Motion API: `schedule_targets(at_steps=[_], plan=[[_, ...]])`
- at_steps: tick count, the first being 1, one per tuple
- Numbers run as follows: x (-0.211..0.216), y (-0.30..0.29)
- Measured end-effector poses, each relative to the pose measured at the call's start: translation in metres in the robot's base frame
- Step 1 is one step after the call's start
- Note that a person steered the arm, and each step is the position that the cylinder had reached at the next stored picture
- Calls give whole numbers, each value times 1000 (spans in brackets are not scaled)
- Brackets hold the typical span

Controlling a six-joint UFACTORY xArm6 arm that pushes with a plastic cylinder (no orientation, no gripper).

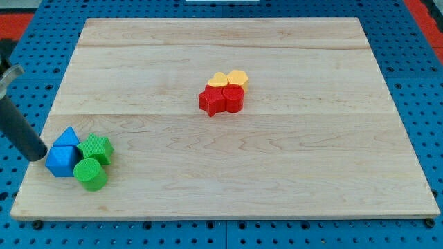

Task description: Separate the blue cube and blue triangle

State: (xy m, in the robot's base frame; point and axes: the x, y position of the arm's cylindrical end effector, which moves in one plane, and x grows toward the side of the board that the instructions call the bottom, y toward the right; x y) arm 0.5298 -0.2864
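The blue cube (61, 160) sits near the board's bottom left corner. The blue triangle (68, 137) lies just above it and touches it. My tip (38, 156) is at the left side of the blue cube, very close to it or touching it; the dark rod rises up and to the view's left. A green star-like block (96, 148) touches the blue pair on the right. A green cylinder (91, 173) lies below it, against the cube.
The wooden board (277, 173) lies on a blue pegboard. Near its middle is a tight cluster: a red star-like block (211, 101), a red round block (232, 99), a yellow heart-shaped block (219, 80) and a yellow hexagon (237, 78).
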Motion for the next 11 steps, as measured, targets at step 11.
schedule_targets(at_steps=[11], plan=[[-148, 37]])
